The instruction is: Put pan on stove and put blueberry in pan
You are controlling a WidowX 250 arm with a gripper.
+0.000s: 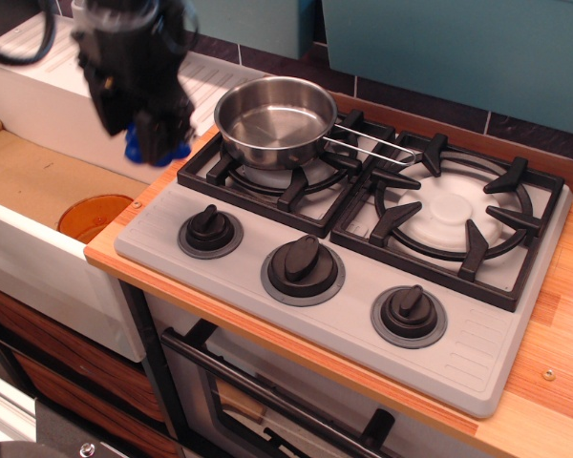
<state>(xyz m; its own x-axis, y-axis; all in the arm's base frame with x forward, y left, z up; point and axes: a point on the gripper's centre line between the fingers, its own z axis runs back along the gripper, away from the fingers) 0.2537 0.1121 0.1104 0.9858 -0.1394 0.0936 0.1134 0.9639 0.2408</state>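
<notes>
The shiny steel pan (275, 120) stands on the stove's (344, 277) left rear grate, its wire handle pointing right over the grate. It holds nothing. My gripper (159, 143) hangs in the air to the left of the pan, above the counter's left end, blurred by motion. Its fingers are shut on the blueberry (157, 149), a deep-blue cluster that peeks out below and beside the fingertips. The blueberry sits at about the pan rim's height, a short gap left of it.
An orange disc (94, 216) lies in the sink well at the left. A white ribbed drainboard (202, 78) runs behind the gripper. Three black knobs (304, 267) line the stove's front. The right grate (449, 215) is bare. Teal wall panels stand behind.
</notes>
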